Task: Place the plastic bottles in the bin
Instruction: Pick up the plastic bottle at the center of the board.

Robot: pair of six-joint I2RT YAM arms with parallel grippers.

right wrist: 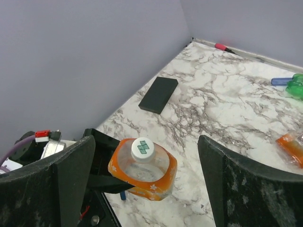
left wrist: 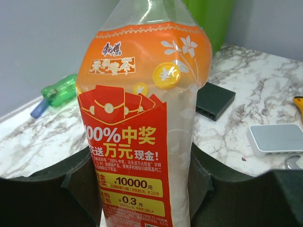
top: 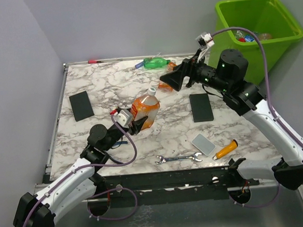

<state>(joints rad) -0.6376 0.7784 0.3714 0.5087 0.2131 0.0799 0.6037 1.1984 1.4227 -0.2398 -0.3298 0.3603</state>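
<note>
orange-label bottle (top: 145, 110) w/ white cap (top: 151, 90), green bottle (top: 156, 63), lime bin (top: 248, 16), grey-veined white marble table (top: 113, 85).

bottle (left wrist: 142, 123) clear thin plastic with glossy orange label film, tabletop (top: 113, 80) smooth marble-look, wrench (top: 178, 158) bright bare metal, bin (top: 272, 50) glossy green plastic.

The left arm (top: 68, 184) lies low, reaching from its base at 7 o'clock toward 1 o'clock. The left gripper (top: 137, 124) (left wrist: 147, 189) is clamped on the lower body of a bottle (top: 145, 110) that stands roughly upright. The right arm (top: 266, 121) rises from 4 o'clock, bends at the elbow, and its forearm points toward 10 to 11 o'clock, with the right gripper (top: 171, 81) (right wrist: 151, 184) held about level and its jaws spread wide.
</note>
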